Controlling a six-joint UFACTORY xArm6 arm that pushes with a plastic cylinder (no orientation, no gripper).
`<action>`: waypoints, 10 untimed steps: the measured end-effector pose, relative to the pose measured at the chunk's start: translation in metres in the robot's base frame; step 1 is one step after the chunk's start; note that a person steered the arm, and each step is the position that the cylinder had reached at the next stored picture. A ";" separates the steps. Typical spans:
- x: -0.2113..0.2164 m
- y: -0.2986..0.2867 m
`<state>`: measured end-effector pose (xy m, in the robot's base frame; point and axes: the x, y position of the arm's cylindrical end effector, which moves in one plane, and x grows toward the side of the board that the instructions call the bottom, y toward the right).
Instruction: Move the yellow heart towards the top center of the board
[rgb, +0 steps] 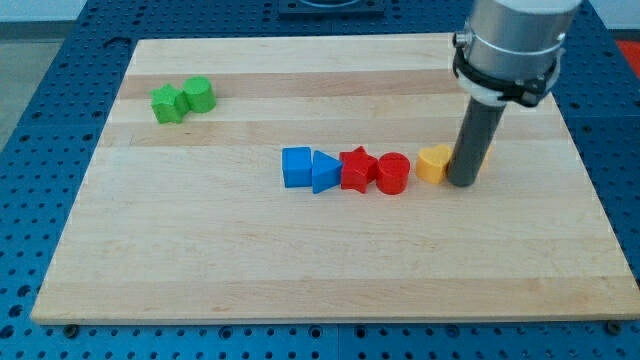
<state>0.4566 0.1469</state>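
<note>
Because our tip stands on the board between two yellow pieces, we judge that the push has to be set up with care before it starts: the goal is the middle of the board's top edge, which lies up and to the view's left of here, so we want the tip on the far side of the heart from that spot, toward the board's bottom right corner, and then a steady slide through the heart's middle so it does not spin off. The rod carries nothing and has nothing to open or close; it only touches. A yellow block shows just left of the rod, touching or nearly touching it, and a sliver of a second yellow piece peeks out on the rod's right; the left one is the heart, since its outline shows plainly, while the rod hides most of the other. Both sit right of centre, nearer the right edge. Close by on the left lies the red cylinder, which a careless push could nudge.
</note>
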 end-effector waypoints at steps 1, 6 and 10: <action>-0.030 0.000; 0.011 -0.012; -0.058 -0.110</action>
<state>0.3983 0.0365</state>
